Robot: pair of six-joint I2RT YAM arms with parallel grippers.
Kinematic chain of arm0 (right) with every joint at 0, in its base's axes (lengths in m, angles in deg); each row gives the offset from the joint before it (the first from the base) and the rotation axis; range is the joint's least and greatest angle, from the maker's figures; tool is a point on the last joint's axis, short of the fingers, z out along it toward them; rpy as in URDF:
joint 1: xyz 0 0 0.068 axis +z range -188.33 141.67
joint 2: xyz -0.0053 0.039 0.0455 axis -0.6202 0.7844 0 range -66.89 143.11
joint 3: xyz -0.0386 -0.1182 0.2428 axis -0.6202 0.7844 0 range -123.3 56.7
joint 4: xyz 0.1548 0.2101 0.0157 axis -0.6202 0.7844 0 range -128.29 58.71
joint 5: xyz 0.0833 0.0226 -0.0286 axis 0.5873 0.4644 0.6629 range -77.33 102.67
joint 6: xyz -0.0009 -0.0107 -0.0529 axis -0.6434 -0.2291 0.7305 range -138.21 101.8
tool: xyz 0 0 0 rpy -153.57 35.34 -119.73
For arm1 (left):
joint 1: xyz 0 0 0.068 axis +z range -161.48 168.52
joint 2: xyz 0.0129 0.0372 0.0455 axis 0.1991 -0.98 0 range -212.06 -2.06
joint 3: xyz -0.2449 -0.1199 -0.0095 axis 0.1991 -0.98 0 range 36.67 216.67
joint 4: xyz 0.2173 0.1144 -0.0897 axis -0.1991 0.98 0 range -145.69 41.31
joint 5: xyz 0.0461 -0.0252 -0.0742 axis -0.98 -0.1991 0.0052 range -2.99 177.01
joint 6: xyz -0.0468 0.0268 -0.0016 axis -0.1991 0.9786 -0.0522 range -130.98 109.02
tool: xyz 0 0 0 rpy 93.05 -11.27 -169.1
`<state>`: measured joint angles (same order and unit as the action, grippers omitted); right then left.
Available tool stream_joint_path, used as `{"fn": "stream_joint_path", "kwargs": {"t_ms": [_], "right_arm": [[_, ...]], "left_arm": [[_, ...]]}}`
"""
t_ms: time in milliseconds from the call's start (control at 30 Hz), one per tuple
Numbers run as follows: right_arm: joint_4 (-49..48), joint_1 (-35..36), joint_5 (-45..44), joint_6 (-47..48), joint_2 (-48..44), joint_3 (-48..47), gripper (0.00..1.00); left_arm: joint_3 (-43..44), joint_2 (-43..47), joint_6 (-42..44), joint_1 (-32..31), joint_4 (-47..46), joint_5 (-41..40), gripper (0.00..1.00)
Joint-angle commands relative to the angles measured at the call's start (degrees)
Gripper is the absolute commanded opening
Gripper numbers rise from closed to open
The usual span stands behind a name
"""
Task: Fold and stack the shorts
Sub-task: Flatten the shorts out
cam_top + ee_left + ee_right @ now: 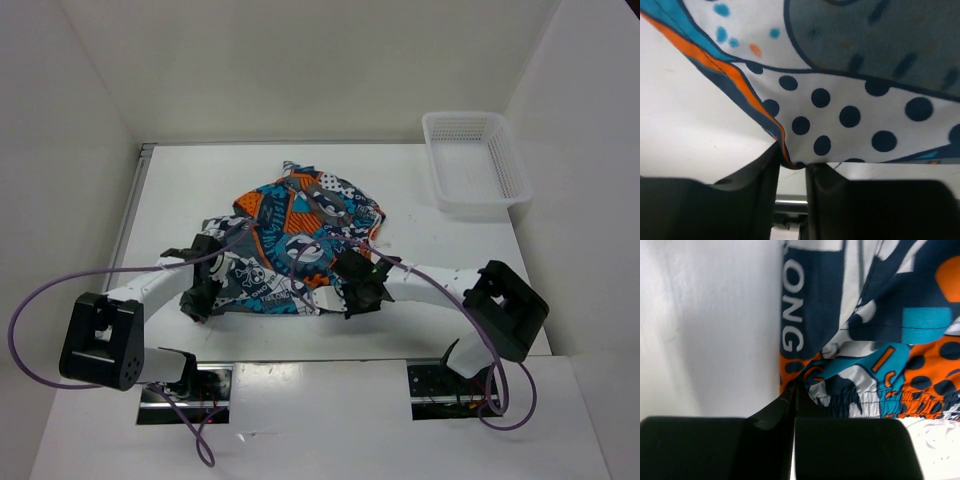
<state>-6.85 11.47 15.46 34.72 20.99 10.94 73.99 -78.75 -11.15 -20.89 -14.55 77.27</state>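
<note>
The shorts (pixel 295 235), printed in teal, orange, white and black, lie crumpled mid-table. My left gripper (pixel 203 292) is at their near left corner. In the left wrist view its jaws (pixel 792 161) stand narrowly apart, with the orange hem of the polka-dot cloth (pixel 850 105) pinched between the tips. My right gripper (pixel 352 292) is at the near right edge of the shorts. In the right wrist view its fingers (pixel 795 386) are pressed together on the edge of the cloth (pixel 865 315), which bunches at the tips near the elastic waistband.
A white mesh basket (pixel 475 160) stands at the back right of the white table (pixel 180 190). White walls close in the left, back and right sides. Purple cables loop from both arms near the table's front edge.
</note>
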Motion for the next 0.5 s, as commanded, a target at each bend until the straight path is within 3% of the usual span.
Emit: {"fn": "stream_joint_path", "kwargs": {"t_ms": [0, 67, 133, 167, 200, 233, 333, 467], "right_arm": [[7.84, 1.17, 0.11, 5.16, -1.65, 2.52, 0.00], [7.85, 1.18, -0.41, 4.04, -2.18, 2.52, 0.01], [7.14, 1.18, -1.03, 2.19, -3.58, 0.78, 0.13], [7.14, 1.18, -1.03, -0.08, -3.59, -0.37, 0.16], [7.14, 1.18, 0.02, -1.50, -4.98, -3.52, 0.24], [7.14, 1.18, 1.94, -2.90, -5.52, -5.46, 0.46], [6.53, 0.57, 5.03, -9.40, -8.06, -13.72, 0.82], [0.75, -4.70, 9.42, -17.66, -11.23, -20.68, 0.90]], "left_arm": [[-1.29, 0.75, 0.16, 0.27, 5.24, -0.28, 0.31], [0.38, 0.75, 0.16, 0.27, 7.79, 0.59, 0.32], [2.92, 2.06, 0.16, 0.27, 10.70, 4.17, 0.37], [6.76, 2.59, 0.16, 0.27, 13.06, 5.68, 0.42], [9.24, 3.12, 0.16, 0.27, 14.13, 7.35, 0.53], [11.96, 3.73, 0.16, 0.79, 15.09, 9.28, 0.57], [23.91, 2.78, 0.16, 1.50, 16.33, 16.31, 0.66], [35.44, -2.32, 0.16, 2.81, 10.31, 20.64, 0.71]]}}
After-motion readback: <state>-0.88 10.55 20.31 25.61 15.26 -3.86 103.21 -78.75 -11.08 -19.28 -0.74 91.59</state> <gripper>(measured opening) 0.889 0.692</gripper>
